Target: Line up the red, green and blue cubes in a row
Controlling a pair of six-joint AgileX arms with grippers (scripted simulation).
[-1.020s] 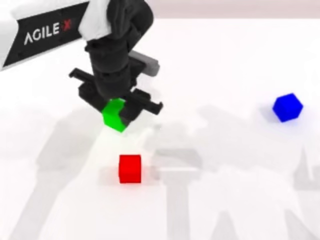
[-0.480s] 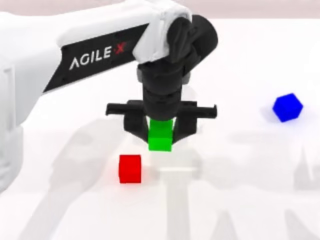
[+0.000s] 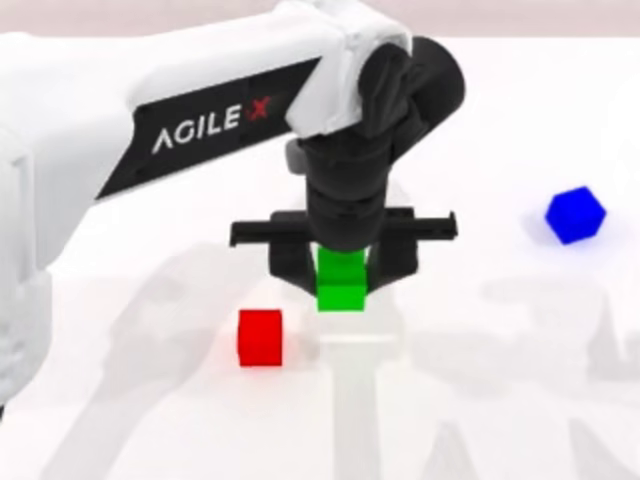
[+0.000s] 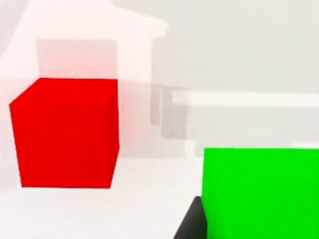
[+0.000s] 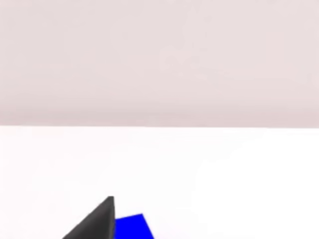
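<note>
**Green cube carried over beside the red one**

The left claw (image 3: 343,268) is clenched on the green cube (image 3: 341,280), fingers pinching it from either side. Over the last second it has swung the cube from the left rear of the surface (image 3: 480,400) toward the middle, and in the last half second it has only edged a little further to the right. The green cube now hangs just to the right of the red cube (image 3: 260,337) and slightly behind it, apart from it; the left wrist view shows the two side by side with a gap between. It looks close to its place in the row, so lowering and letting go is likely what remains for it.

The blue cube (image 3: 575,214) sits well apart at the right, unmoved, near the parked right arm, whose claw I cannot judge.
</note>
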